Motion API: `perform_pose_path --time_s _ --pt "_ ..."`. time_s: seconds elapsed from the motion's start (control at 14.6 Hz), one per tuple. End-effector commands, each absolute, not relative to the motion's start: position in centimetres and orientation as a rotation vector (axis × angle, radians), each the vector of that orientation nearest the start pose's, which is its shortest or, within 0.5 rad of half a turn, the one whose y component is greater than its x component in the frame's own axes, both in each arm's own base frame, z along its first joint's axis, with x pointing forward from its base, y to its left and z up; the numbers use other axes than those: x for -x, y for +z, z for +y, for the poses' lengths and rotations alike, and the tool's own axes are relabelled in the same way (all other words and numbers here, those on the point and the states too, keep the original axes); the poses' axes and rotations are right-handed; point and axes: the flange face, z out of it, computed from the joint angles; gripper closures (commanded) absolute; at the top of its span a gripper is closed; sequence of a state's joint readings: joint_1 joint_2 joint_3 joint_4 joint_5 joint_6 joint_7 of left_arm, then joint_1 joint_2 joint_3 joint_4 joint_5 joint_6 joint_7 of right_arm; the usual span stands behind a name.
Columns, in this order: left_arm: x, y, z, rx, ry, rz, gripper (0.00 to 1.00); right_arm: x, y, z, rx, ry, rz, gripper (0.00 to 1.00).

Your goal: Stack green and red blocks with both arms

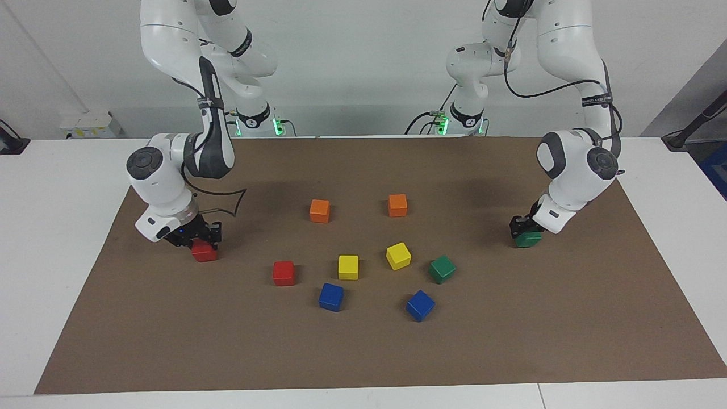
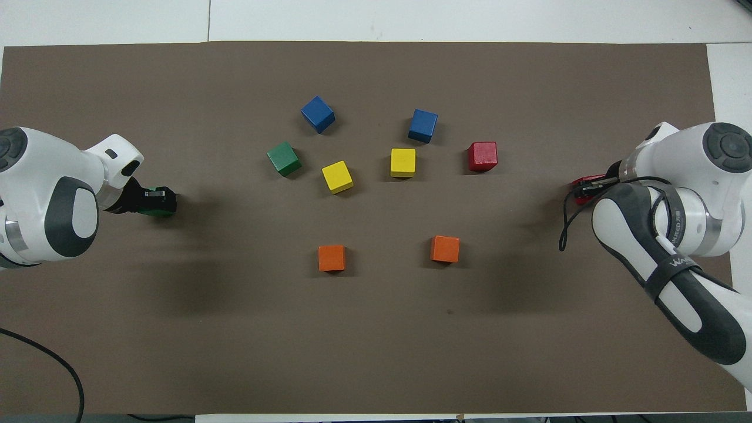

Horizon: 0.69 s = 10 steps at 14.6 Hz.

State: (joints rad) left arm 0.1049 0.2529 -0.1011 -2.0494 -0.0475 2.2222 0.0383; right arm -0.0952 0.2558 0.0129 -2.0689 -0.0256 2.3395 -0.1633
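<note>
One red block [image 1: 204, 251] sits on the brown mat [image 1: 363, 352] at the right arm's end of the table, with the right gripper [image 1: 196, 236] down on it; its fingers straddle the cube and seem closed against its sides, though the gripper body hides most of it from overhead, where only a red sliver [image 2: 578, 189] shows. One green block [image 1: 528, 239] sits at the left arm's end, under the left gripper [image 1: 525, 226], whose fingers likewise seem closed on it; from above just a green edge [image 2: 157, 202] peeks past the black fingers. Whether either cube rests on the mat or is barely lifted is hard to make out.

The second red block [image 1: 283, 273] lies free toward the right arm's side of the central cluster, its faces roughly square to the mat's edges. The second green block [image 1: 442, 269] lies free toward the left arm's side, turned at an angle to the mat's edges. Being cubes, none has a long axis.

Between these two sit two yellow cubes [image 1: 348, 267], one squared and one turned [image 1: 398, 255]. Two blue cubes [image 1: 331, 297] [image 1: 420, 305] lie farther from the robots, and two orange cubes [image 1: 320, 211] [image 1: 397, 205] lie nearer to them.
</note>
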Motion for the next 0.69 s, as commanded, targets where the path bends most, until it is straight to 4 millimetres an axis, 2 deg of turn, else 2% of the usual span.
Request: perform_pose_path --time_s 0.0,0.07,0.21,0.34,0.48,0.55,0.62 --pt "-57.9 30.7 0.1 3.191 0.101 -0.010 0.05 -58.4 31.0 -5.2 3.150 -0.053 -0.162 1.00" --pt "-57.9 30.7 0.1 3.192 0.098 -0.008 0.00 -58.4 30.9 -5.1 3.149 -0.051 -0.164 1.00" --pt "-57.6 30.2 0.1 3.191 0.110 -0.010 0.00 -58.4 30.9 -5.2 3.150 -0.051 -0.160 1.00" --pt "-57.8 30.5 0.2 3.191 0.091 -0.018 0.00 -58.4 30.9 -5.0 3.149 -0.051 -0.164 1.00" --pt "-59.6 33.3 -0.3 3.192 0.052 -0.076 0.00 -58.4 31.0 -5.0 3.150 -0.054 -0.160 1.00" --pt "-60.5 35.1 -1.0 3.191 0.060 -0.087 0.00 -58.4 30.8 -5.1 3.150 -0.049 -0.157 1.00" --pt "-61.8 35.9 -1.8 3.183 0.086 -0.112 0.00 -58.4 30.6 -4.9 3.149 -0.044 -0.162 1.00"
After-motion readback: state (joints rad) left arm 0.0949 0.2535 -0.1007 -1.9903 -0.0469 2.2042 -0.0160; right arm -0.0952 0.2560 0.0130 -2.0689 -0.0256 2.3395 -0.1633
